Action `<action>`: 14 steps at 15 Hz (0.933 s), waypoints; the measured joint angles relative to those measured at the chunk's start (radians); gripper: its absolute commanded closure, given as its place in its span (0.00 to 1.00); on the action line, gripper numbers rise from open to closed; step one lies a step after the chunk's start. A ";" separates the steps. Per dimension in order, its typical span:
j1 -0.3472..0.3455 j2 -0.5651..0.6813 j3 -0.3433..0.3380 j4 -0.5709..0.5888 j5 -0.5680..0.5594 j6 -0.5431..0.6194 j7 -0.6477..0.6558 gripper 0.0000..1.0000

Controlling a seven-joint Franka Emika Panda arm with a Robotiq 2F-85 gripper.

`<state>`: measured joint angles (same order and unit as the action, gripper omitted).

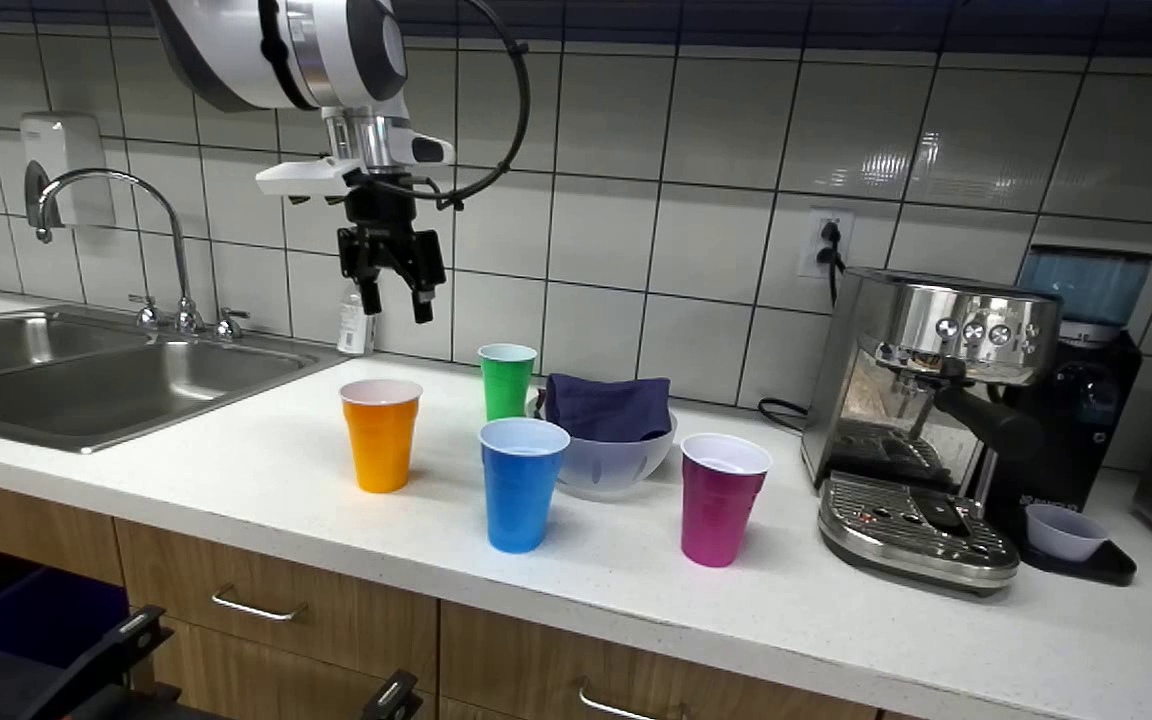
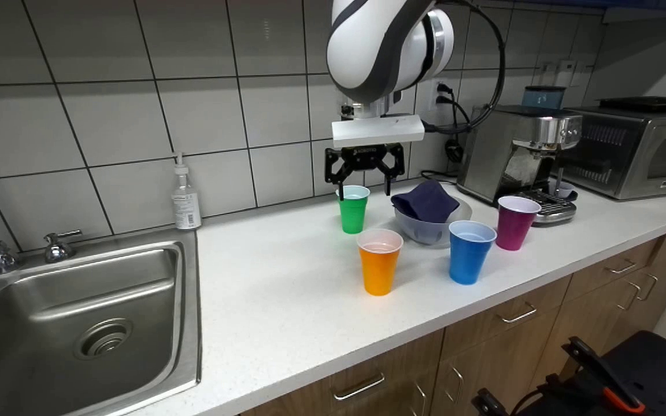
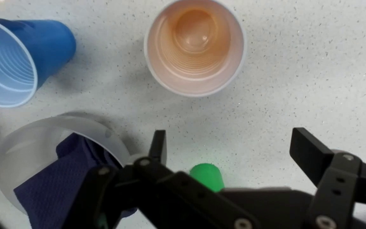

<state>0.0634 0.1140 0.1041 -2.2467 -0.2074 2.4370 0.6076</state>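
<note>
the gripper (image 2: 365, 192), empty and spread wide, hangs higher than the bowl (image 2: 420, 231), which seems to prop the cloth (image 2: 425, 201).

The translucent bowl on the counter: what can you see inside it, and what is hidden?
A dark blue cloth sits in the bowl, rising above its rim. Anything beneath the cloth is covered and cannot be seen; in the wrist view the gripper also hides part of the cloth.
</note>
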 measured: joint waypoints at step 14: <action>0.043 0.284 -0.092 0.297 0.005 0.027 -0.078 0.00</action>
<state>0.1064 0.3979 0.0119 -1.9498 -0.2027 2.4644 0.5293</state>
